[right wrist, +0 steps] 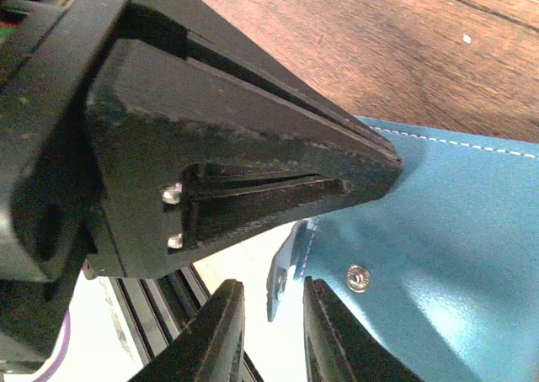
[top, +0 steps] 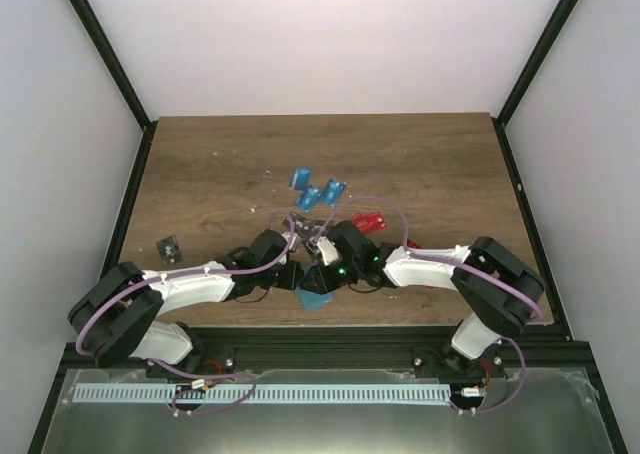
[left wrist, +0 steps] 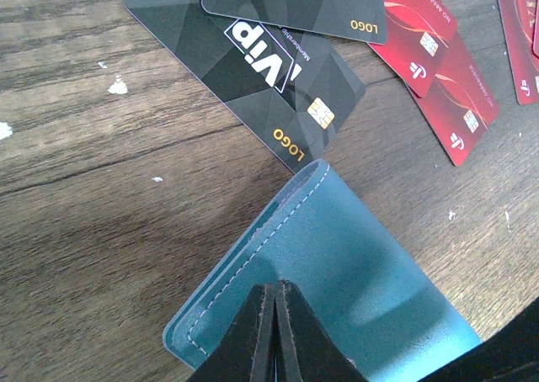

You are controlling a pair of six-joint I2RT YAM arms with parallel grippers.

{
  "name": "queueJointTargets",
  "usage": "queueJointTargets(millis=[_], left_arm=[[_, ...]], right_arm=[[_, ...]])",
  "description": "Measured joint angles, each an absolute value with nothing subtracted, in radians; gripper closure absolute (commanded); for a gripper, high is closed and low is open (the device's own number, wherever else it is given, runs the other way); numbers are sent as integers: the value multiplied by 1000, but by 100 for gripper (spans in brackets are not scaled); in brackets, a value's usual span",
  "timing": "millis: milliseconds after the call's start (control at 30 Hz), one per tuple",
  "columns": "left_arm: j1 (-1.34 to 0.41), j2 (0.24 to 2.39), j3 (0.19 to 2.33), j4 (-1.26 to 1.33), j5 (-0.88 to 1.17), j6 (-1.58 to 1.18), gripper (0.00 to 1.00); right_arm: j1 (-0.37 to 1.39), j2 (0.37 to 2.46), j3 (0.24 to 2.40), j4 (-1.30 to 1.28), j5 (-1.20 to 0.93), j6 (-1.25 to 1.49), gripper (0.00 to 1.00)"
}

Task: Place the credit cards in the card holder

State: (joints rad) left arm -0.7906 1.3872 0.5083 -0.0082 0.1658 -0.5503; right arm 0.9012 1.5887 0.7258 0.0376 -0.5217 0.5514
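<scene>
From above, you see the flat teal leather card holder [top: 318, 300] at the wooden table's [top: 200, 164] near edge, with bright blue cards [top: 318, 192] and red cards [top: 372, 221] beyond it. In your left wrist view, the left gripper's [left wrist: 275, 291] jaws pinch the holder, with black VIP cards [left wrist: 253, 71] just past its far corner. In your right wrist view, the right gripper's [right wrist: 271, 288] jaws stand slightly spread, with the holder's flap [right wrist: 290, 268] just ahead.

Teal holder [left wrist: 354, 281] with pale stitching; black cards [left wrist: 253, 71], faceted, with gold lettering; red cards [left wrist: 446, 87] with darker swirls; bright blue cards [top: 318, 189]; brown woodgrain table [top: 430, 164].
</scene>
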Motion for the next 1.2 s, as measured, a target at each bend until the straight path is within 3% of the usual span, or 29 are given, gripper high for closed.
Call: queueJointTargets(millis=[433, 700, 1200], left_arm=[[-790, 1387, 508, -7, 166, -550, 96], [-790, 1387, 508, -7, 166, -550, 96], [-790, 1370, 495, -9, 167, -550, 96]], right_arm=[[903, 1606, 741, 25, -514, 559, 84], [907, 1621, 746, 26, -516, 561, 99], [907, 1634, 803, -70, -449, 558, 99]])
